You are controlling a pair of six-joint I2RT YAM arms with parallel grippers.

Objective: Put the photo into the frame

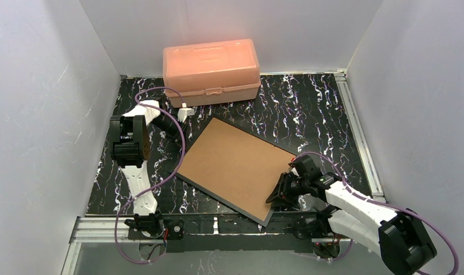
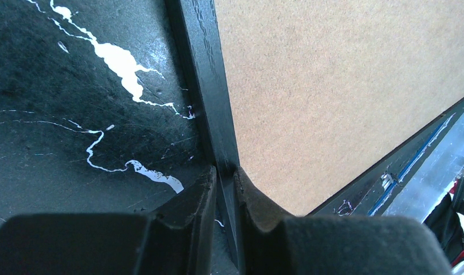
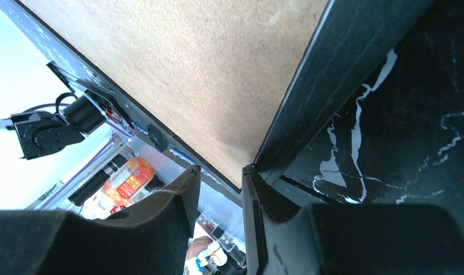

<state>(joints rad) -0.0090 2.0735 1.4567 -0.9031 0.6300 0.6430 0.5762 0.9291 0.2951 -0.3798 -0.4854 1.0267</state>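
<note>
Left tool (image 2: 225,183) is clamping the frame (image 2: 209,86) at its upper-left rail. Right tool (image 3: 221,183), fingers apart, is hovering at the lower-right corner. Frame's lying mid-picture on the worktop (image 1: 310,109) under the brown board (image 1: 232,163). Photo isn't showing, so loading looks unconfirmed.

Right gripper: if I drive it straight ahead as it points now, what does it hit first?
Likely the frame: its black rim sits right at the right gripper's parted fingertips, brown backing board just beyond it.
</note>
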